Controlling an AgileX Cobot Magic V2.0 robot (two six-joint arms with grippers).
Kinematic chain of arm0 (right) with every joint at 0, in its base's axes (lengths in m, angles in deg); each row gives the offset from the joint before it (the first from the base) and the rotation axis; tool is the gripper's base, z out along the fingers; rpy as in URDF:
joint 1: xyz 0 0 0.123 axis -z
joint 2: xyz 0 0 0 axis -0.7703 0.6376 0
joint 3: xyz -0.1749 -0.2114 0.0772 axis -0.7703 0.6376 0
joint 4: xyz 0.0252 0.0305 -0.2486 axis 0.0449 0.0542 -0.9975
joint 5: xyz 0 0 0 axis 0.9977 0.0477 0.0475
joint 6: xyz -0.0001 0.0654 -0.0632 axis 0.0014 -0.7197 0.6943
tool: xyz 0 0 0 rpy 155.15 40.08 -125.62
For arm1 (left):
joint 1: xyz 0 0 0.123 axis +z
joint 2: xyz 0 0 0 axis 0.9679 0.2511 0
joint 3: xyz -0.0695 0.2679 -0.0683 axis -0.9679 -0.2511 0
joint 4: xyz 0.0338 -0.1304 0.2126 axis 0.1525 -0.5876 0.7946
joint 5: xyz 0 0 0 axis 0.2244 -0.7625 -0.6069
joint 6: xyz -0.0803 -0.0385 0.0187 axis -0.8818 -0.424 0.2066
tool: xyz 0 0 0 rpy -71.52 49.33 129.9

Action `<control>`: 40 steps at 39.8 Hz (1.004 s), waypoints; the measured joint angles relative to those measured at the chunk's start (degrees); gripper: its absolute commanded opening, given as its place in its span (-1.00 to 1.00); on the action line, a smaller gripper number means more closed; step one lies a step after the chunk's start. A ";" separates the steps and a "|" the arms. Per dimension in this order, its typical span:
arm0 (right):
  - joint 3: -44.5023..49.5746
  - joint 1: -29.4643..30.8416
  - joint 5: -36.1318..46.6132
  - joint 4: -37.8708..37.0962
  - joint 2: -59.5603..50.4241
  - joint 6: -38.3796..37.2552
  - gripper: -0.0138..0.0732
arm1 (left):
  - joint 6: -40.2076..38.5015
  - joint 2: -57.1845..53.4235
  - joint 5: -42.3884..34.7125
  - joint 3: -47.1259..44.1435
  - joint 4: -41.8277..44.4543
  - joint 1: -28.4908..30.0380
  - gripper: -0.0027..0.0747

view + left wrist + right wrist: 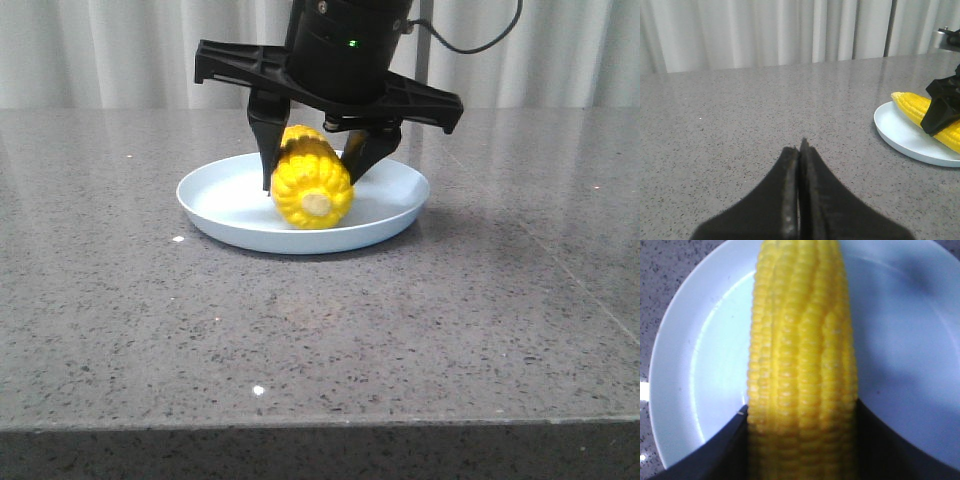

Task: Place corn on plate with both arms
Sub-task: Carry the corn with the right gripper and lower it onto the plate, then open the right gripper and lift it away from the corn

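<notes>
The corn lies on the pale-blue plate at centre frame in my front view, its pale cut stub facing the camera. My right gripper comes down from the top of the frame, its black fingers pinching the cob from both sides. The plate sits on the grey speckled surface, with white curtains across the upper frame. My left gripper sits low in its wrist view, fingers pressed together, holding nothing, the plate at the right edge.
</notes>
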 measured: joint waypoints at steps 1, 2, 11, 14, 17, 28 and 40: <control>0.00 0.00 0.00 -0.13 0.00 0.00 0.20 | 0.00 0.00 0.00 0.00 0.00 0.00 -0.98; 0.00 0.00 0.00 -0.11 0.00 -0.13 0.28 | 0.00 0.00 0.00 0.00 0.00 0.00 -0.98; 0.00 0.00 -0.33 -0.11 0.00 -0.35 0.63 | 0.00 0.00 0.00 0.00 0.00 0.00 -0.98; 0.00 0.00 -0.32 -0.35 -0.29 -0.35 0.63 | 0.00 0.00 0.00 0.00 0.00 0.00 -0.98; 0.00 0.00 -0.62 -1.94 -1.57 -0.35 0.62 | 0.00 0.00 0.00 0.00 0.00 0.00 -0.98; -1.35 3.93 -3.97 -5.50 -10.90 3.26 -0.37 | 0.00 0.00 0.00 0.00 0.00 0.00 -0.98; -1.35 11.97 -9.51 -5.49 -16.22 9.85 -0.83 | 0.00 0.00 0.00 0.00 0.00 0.00 -0.98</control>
